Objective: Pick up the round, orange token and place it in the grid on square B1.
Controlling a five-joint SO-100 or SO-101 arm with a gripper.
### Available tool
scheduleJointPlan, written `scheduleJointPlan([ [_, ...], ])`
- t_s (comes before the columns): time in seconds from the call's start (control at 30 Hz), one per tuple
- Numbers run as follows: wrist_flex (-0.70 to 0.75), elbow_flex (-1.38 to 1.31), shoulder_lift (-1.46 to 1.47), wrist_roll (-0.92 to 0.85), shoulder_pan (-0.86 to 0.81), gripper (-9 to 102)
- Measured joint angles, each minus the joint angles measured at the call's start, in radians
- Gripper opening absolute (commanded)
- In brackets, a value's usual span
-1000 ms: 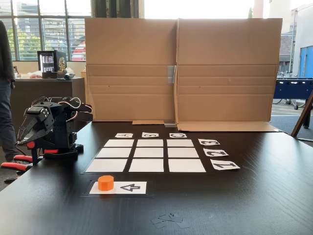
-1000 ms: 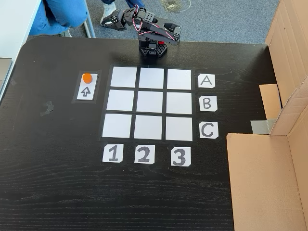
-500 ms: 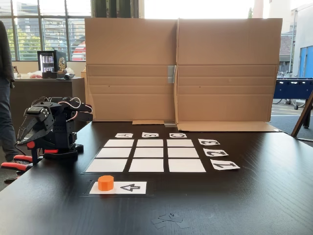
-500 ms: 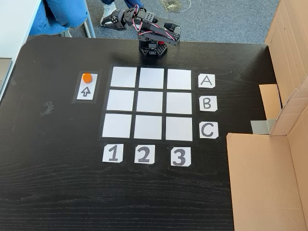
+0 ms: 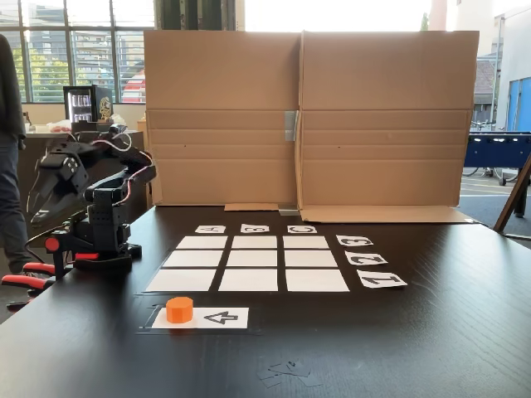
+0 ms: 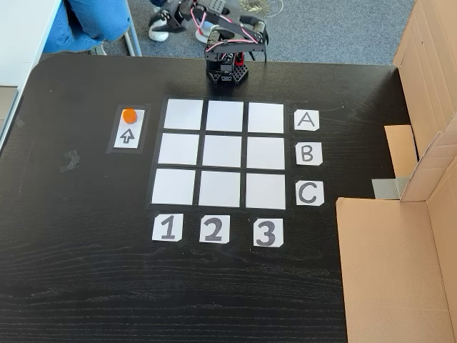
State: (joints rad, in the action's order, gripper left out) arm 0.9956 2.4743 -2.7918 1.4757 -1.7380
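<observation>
The arm [image 5: 99, 195] stands folded at the bench [image 5: 431, 332] edge, its pincer [image 5: 37, 207] pointing down. I cannot tell its opening. The token [image 5: 179, 309] sits on the arrow card [image 5: 220, 317].

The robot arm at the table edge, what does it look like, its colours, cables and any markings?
The arm is built of black plastic links and blocky black motor housings on a black base. Thin red and white cables loop loosely over its upper links, seen in both fixed views. The gripper is black too, with tapered fingers. A small red round part sits low beside the base, and red-handled clamps hold it to the table. No lettering is legible.
</observation>
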Motion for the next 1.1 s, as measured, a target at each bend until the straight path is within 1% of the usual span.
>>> scheduleJointPlan([
  [0.07,0.018,-0.080,0.083,0.000,0.020,12],
  [0.13,0.023,-0.158,0.189,0.000,0.038,21],
  [0.17,0.026,-0.184,0.233,0.000,0.048,23],
  [0.4,0.029,-0.339,0.457,-0.009,0.130,49],
  [0.53,0.058,-0.463,0.561,-0.017,0.192,56],
  [0.7,0.095,-0.624,0.672,-0.017,0.273,60],
  [0.73,0.100,-0.650,0.690,-0.017,0.293,64],
  [0.77,0.103,-0.686,0.718,-0.017,0.316,66],
  [0.87,0.120,-0.765,0.778,-0.023,0.364,68],
  [1.0,0.141,-0.847,0.847,-0.029,0.430,80],
  [1.1,0.146,-0.876,0.881,-0.051,0.479,94],
])
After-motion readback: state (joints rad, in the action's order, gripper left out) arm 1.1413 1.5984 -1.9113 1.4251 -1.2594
